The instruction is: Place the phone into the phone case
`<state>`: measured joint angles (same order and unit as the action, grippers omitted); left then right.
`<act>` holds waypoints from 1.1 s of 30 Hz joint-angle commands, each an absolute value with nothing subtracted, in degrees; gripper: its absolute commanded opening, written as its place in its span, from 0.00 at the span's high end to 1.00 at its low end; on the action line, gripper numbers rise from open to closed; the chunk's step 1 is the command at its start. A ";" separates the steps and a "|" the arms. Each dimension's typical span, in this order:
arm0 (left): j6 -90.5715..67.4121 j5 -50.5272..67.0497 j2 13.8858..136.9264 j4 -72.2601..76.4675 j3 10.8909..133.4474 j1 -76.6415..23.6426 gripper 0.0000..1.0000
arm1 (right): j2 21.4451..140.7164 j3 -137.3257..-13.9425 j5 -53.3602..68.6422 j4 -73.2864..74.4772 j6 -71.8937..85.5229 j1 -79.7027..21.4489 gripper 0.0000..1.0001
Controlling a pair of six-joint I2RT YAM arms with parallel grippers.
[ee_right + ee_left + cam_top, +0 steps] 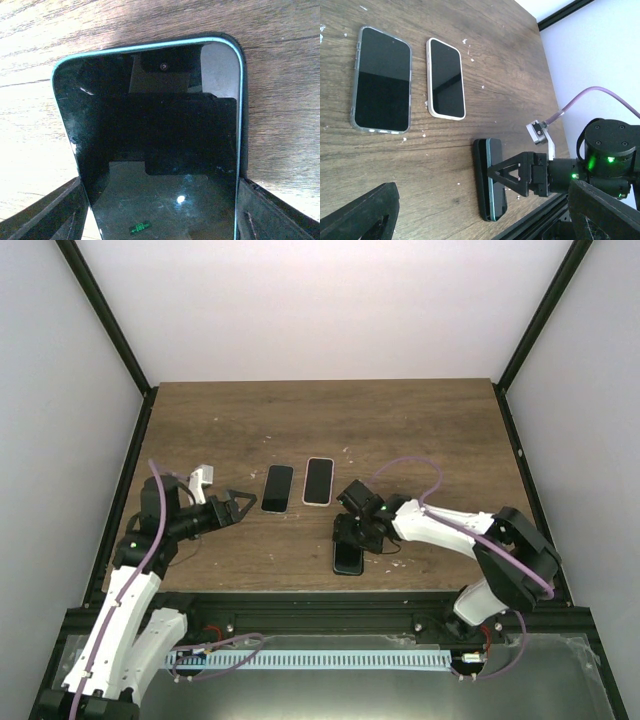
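Note:
A dark phone with a teal rim [155,130] lies on a black phone case [243,90] near the table's front edge, shifted a little so that one side of the case shows. Both also show in the left wrist view, the phone [496,180] on the case [480,175]. My right gripper [159,220] has a finger against each long side of the phone and is shut on it; in the top view the gripper [352,535] is right above the phone [348,558]. My left gripper [240,505] is open and empty, well left of the phone.
A phone in a clear case [277,488] and a phone in a white case [318,481] lie side by side at mid table, behind the work spot. The table's front edge and the black rail [320,605] are just below the phone case.

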<state>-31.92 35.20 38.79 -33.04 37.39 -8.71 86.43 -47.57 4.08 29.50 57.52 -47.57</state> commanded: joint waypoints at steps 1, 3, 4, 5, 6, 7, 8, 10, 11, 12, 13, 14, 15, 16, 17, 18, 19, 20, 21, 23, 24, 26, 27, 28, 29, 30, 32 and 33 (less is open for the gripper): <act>-31.64 36.16 39.08 -31.95 37.13 -8.55 0.07 | 88.04 -49.59 0.89 30.97 56.69 -48.21 0.23; -31.67 36.34 39.35 -31.91 37.26 -8.61 0.07 | 88.22 -50.11 0.96 31.53 56.48 -48.16 0.20; -31.72 36.38 39.45 -31.98 37.25 -8.61 0.07 | 88.20 -50.19 1.01 31.65 56.22 -48.16 0.19; -31.76 36.45 39.65 -32.03 37.22 -8.61 0.07 | 88.09 -50.31 1.17 30.96 55.42 -48.16 0.18; -31.74 36.52 39.89 -32.07 37.13 -8.61 0.07 | 87.88 -50.21 1.29 30.29 54.09 -48.16 0.17; -31.61 36.70 40.18 -32.04 37.00 -8.61 0.07 | 87.75 -50.19 1.04 30.31 53.42 -48.23 0.16; -31.56 36.81 40.62 -31.93 36.73 -8.57 0.08 | 87.60 -50.37 0.50 30.68 52.91 -48.17 0.15; -31.32 36.66 41.68 -32.05 36.80 -8.69 0.09 | 87.41 -51.12 0.11 31.61 51.84 -48.16 0.12; -31.24 36.84 42.36 -32.08 36.91 -8.70 0.09 | 87.26 -51.41 0.01 32.02 51.47 -48.16 0.11; -31.25 37.09 43.01 -31.94 37.13 -8.77 0.09 | 86.97 -51.49 0.07 32.11 50.95 -48.16 0.09; -31.26 37.61 43.73 -31.72 37.22 -8.85 0.10 | 86.60 -51.44 -0.02 32.14 50.70 -48.16 0.06; -31.35 38.18 44.40 -31.43 37.24 -9.02 0.11 | 86.19 -51.30 -0.38 32.46 50.56 -48.16 0.04; -31.37 38.64 45.20 -31.24 37.25 -9.31 0.12 | 85.61 -51.06 -1.17 32.74 50.46 -48.16 0.04; -31.30 38.70 46.01 -31.25 37.21 -9.70 0.12 | 84.97 -50.73 -2.40 33.04 50.31 -48.10 0.04; -31.29 38.40 46.76 -31.35 37.19 -10.19 0.13 | 83.83 -50.27 -3.24 33.28 50.01 -47.96 0.04; -31.29 38.12 47.74 -31.33 37.06 -10.47 0.14 | 82.83 -49.68 -3.81 33.24 49.48 -47.57 0.04; -31.33 37.97 48.35 -31.11 36.80 -10.86 0.15 | 81.84 -48.97 -3.78 32.61 48.85 -47.10 0.04; -31.44 38.01 48.92 -30.72 36.55 -11.16 0.16 | 80.84 -48.10 -3.34 31.75 47.86 -46.50 0.04; -31.46 38.28 49.67 -30.31 36.25 -11.27 0.17 | 79.84 -46.91 -2.49 30.54 47.01 -45.90 0.04; -31.61 38.93 51.17 -29.27 35.86 -11.97 0.21 | 78.02 -44.66 -0.49 28.11 45.77 -44.59 0.07; -31.78 38.91 52.11 -28.69 35.78 -12.44 0.24 | 77.22 -43.39 0.50 26.68 45.35 -44.06 0.08; -32.30 38.32 54.17 -27.72 35.66 -14.09 0.27 | 75.58 -40.72 2.58 23.68 45.01 -43.27 0.15; -32.68 37.78 55.29 -27.23 35.70 -15.30 0.27 | 74.85 -39.54 3.30 22.25 45.15 -43.00 0.19; -33.17 37.19 56.42 -26.53 35.73 -16.62 0.28 | 74.29 -38.24 3.83 21.10 45.39 -42.65 0.21; -33.89 36.99 57.73 -25.63 35.54 -17.88 0.28 | 73.85 -37.17 4.02 20.22 45.40 -42.37 0.24; -34.59 37.00 58.92 -24.33 35.30 -19.13 0.29 | 73.51 -36.03 3.93 19.49 45.27 -41.96 0.27; -36.05 36.42 61.70 -22.14 35.00 -21.71 0.32 | 72.91 -33.66 4.00 17.33 44.59 -41.12 0.37; -36.52 36.05 63.09 -21.27 35.04 -22.97 0.34 | 72.45 -32.07 5.12 15.72 44.00 -40.54 0.42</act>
